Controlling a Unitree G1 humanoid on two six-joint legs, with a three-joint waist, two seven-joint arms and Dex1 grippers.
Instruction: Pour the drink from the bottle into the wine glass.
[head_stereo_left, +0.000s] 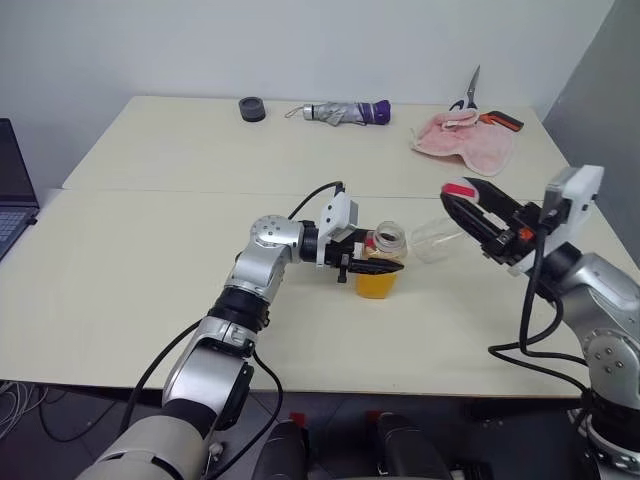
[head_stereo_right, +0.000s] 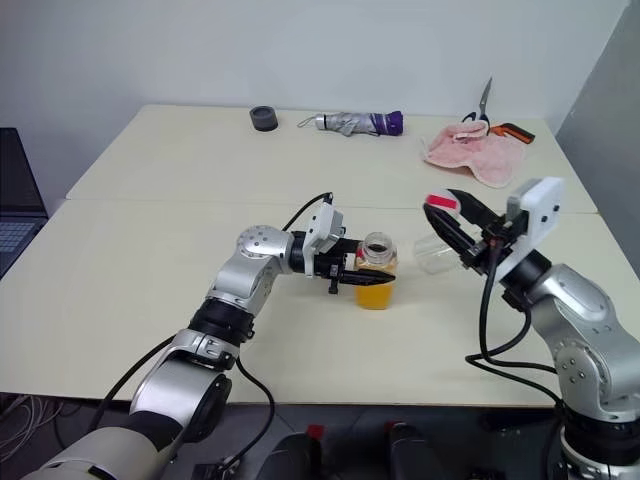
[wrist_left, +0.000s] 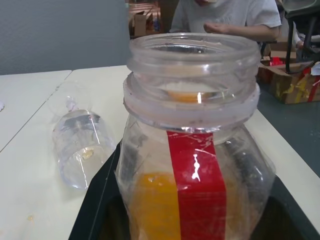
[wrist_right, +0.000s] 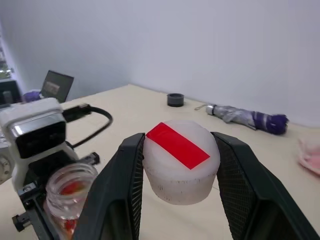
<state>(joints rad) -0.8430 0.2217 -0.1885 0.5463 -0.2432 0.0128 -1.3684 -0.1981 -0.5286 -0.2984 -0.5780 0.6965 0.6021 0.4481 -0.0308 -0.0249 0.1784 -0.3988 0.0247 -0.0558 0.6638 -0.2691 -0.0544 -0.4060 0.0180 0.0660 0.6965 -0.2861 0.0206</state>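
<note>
Left gripper (head_stereo_left: 372, 262): clamped on uncapped bottle (head_stereo_left: 381, 262), upright above mid-table; one finger across its front.
Right gripper (wrist_right: 178, 165): pinching cap (wrist_right: 179, 160), raised.
Wine glass (head_stereo_left: 437, 240): lying sideways; stem indistinct.
Drink (head_stereo_left: 376, 285): low in bottle.

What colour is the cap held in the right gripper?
White with a red strip across its top, clearest in the right wrist view: cap, right gripper.

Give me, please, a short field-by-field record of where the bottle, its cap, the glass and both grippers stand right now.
bottle: held upright above the table, uncapped, mouth open
drink: orange, low in the bottle
cap: white with a red strip, off the bottle
wine glass: lying on its side beside the bottle
left gripper: shut on the bottle
right gripper: shut on the cap, lifted clear of the bottle
</note>
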